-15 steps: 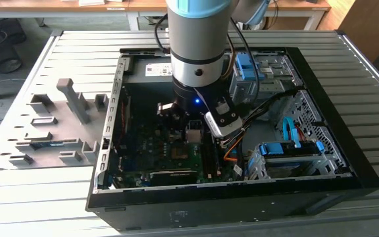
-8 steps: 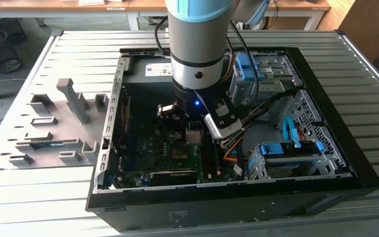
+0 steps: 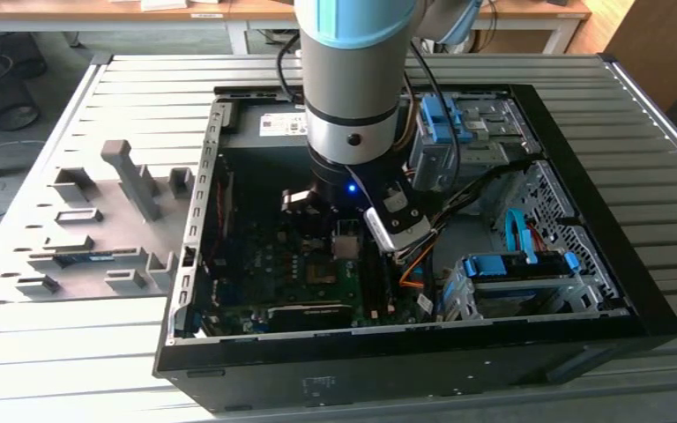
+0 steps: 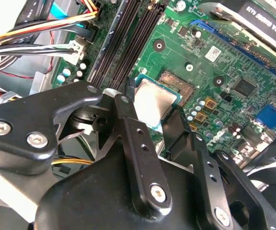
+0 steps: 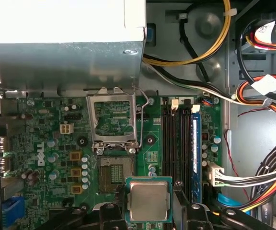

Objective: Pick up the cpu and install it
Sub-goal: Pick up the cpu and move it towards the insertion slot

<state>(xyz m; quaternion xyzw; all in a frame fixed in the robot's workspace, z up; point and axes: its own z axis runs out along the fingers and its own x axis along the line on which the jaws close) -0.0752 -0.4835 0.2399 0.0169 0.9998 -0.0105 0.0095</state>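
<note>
My gripper (image 5: 149, 213) is shut on the cpu (image 5: 149, 200), a thin square chip with a dull silver face and a green rim. A black finger (image 4: 128, 112) sits on each side of it. The chip (image 4: 152, 101) hangs just above the green motherboard (image 5: 47, 143), beside the open socket (image 5: 114, 173). The socket's metal load frame (image 5: 115, 120) is flipped up. In the exterior view the gripper (image 3: 342, 236) reaches down inside the black computer case (image 3: 598, 291), over the board's middle.
A grey power supply box (image 5: 61, 48) stands beside the socket frame. Memory slots with a blue stick (image 5: 194, 153) run along the cpu's side. Bundled cables (image 5: 267, 91) and blue drive cages (image 3: 515, 264) fill the exterior view's right. A grey parts tray (image 3: 103, 220) lies outside the case.
</note>
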